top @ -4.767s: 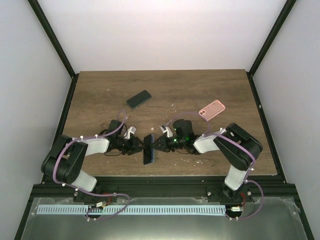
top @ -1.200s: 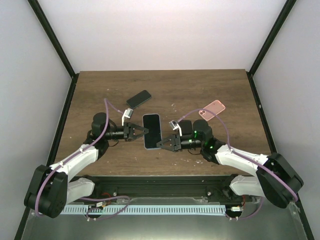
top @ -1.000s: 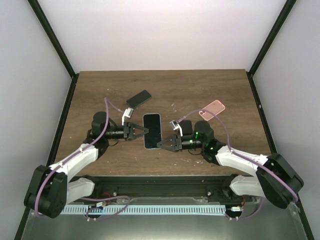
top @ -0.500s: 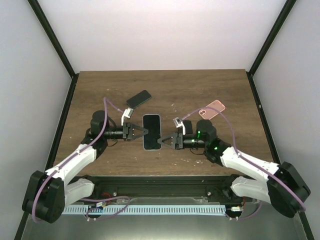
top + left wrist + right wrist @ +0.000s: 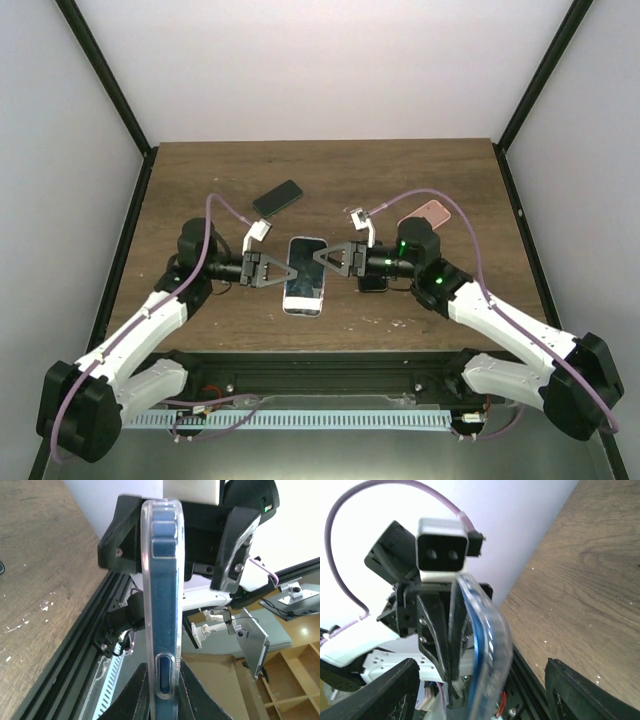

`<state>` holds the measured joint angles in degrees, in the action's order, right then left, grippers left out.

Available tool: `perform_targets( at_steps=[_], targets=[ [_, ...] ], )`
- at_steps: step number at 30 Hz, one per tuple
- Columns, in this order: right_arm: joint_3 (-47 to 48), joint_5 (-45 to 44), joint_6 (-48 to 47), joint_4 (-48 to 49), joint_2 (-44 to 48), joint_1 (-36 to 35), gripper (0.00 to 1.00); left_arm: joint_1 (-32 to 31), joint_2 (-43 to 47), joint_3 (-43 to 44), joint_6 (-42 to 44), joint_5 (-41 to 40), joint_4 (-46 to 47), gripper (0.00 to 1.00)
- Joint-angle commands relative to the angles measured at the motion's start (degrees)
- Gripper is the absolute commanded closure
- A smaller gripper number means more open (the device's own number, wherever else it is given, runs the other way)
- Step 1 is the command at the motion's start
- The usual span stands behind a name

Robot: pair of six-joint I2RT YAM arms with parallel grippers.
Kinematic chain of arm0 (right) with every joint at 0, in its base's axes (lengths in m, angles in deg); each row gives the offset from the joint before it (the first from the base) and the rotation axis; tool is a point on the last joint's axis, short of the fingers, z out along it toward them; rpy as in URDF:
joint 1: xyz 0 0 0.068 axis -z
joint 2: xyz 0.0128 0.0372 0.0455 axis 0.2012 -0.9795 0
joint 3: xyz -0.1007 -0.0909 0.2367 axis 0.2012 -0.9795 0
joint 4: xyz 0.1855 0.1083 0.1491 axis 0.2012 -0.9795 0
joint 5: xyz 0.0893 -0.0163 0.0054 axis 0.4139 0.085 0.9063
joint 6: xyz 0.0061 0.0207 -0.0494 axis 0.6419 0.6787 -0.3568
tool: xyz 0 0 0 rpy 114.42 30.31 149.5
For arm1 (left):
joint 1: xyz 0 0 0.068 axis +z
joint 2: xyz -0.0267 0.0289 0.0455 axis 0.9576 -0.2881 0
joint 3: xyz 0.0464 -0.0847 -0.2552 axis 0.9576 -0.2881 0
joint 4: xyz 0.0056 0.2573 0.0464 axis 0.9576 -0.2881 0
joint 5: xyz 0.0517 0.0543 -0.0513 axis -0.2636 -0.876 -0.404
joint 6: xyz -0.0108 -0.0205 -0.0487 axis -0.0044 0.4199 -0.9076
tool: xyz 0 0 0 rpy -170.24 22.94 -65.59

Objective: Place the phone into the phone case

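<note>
Since a second ago my right jaws sprang wide off the phone [image 5: 304, 289]. My left jaws clamp its left edge, holding it above the desk [image 5: 400, 170], long axis near-to-far, clear case [image 5: 146, 580] around it.

table [image 5: 200, 170]: brown wood grain with darker streaks and a few pale specks
phone [image 5: 303, 290]: screen dark, with a white band of glare across its near end; edge blue in the left wrist view
case [image 5: 146, 540]: clear and colourless, rimming the blue edge
dark phone [image 5: 277, 198]: near-black, glossy
pink case [image 5: 436, 210]: salmon pink
left tool [image 5: 290, 276]: black
right tool [image 5: 320, 259]: black
arms [image 5: 150, 320]: white links, black joints
cables [image 5: 208, 230]: lilac
light [image 5: 403, 249]: green, on the right arm
camera [image 5: 443, 550]: pale grey box with two dark lenses
walls [image 5: 320, 70]: white
frame [image 5: 100, 75]: black
</note>
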<state>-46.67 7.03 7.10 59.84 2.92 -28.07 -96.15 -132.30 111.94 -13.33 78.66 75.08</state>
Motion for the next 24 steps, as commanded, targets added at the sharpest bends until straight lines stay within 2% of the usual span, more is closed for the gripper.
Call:
perform_targets(
  at_steps=[1, 12, 17, 20, 24],
  targets=[
    [4.2, 0.7, -0.5, 0.4, -0.7, 0.4, 0.34, -0.7, 0.9, 1.7, 3.0, 3.2, -0.9, 0.91],
    [4.5, 0.2, 0.6, 1.0, -0.1, 0.5, 0.64, -0.8, -0.2, 2.7, 7.8, 2.3, -7.1, 0.91],
    [4.4, -0.2, 0.6, 0.8, 0.2, 0.5, 0.87, -0.8, -0.8, 3.4, 10.8, 0.7, -10.6, 0.92],
    [4.3, -1.0, 0.4, 0.0, 0.3, 0.6, 0.98, -0.8, -1.7, 4.7, 14.5, -0.9, -15.9, 0.93],
    [4.4, -1.7, 0.3, -1.2, 0.1, 0.5, 0.99, -0.8, -3.3, 6.2, 17.6, -2.0, -21.0, 0.94]
  ],
)
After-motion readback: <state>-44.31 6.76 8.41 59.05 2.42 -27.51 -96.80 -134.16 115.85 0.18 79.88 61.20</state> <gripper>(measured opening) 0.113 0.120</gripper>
